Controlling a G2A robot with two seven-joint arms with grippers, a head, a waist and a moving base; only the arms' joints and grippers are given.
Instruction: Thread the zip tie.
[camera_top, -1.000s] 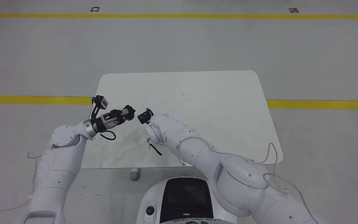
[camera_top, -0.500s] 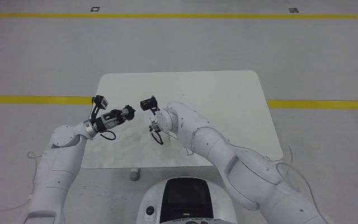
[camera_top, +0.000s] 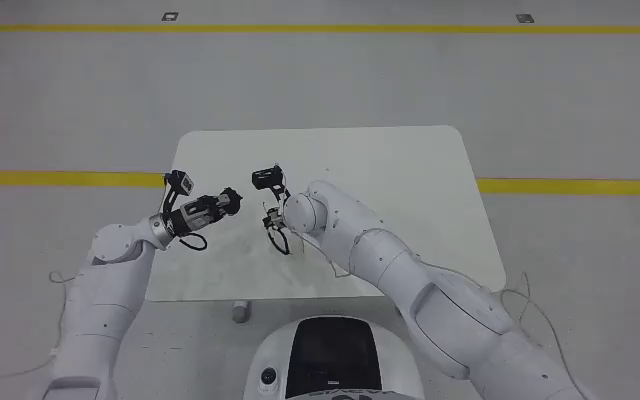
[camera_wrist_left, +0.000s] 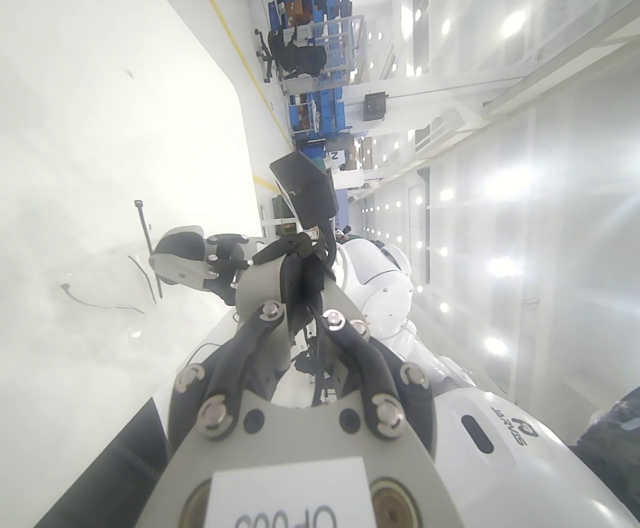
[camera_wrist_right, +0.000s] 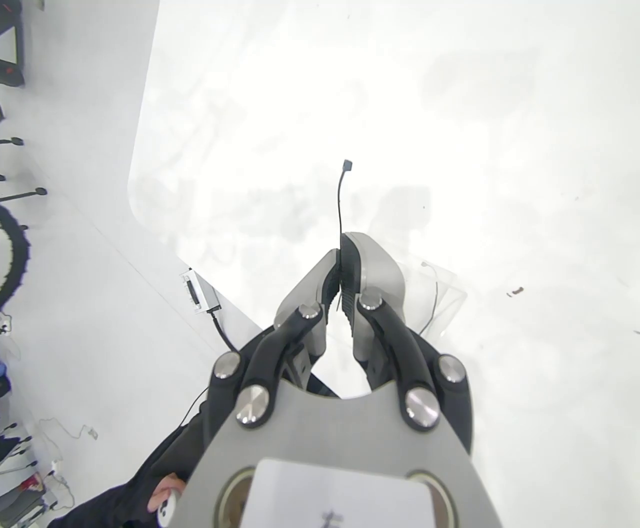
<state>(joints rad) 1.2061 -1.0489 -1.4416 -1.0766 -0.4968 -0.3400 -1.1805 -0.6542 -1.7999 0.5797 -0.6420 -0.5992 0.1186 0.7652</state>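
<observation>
A thin black zip tie (camera_wrist_right: 340, 200) sticks out from between the fingertips of my right gripper (camera_wrist_right: 341, 257), which is shut on its strap. The square head is on the free end, over the white table (camera_wrist_right: 300, 75). In the top view the zip tie (camera_top: 282, 243) is at the right gripper's fingertips near the table's left middle. My left gripper (camera_top: 233, 198) is held a short way to the left of it, apart from the tie, fingers together. The left wrist view shows the right gripper (camera_wrist_left: 155, 260) gripping the zip tie (camera_wrist_left: 146, 232) just beyond my own shut left gripper (camera_wrist_left: 295, 247).
A clear plastic bag (camera_wrist_right: 442, 295) with a few thin black strands lies flat on the table (camera_top: 400, 170) under the right gripper. A small grey box (camera_wrist_right: 199, 295) with a cable sits below the table's near edge.
The right wrist has turned and swung toward the table's middle, carrying the zip tie up toward the left gripper. The left arm has stayed put.
</observation>
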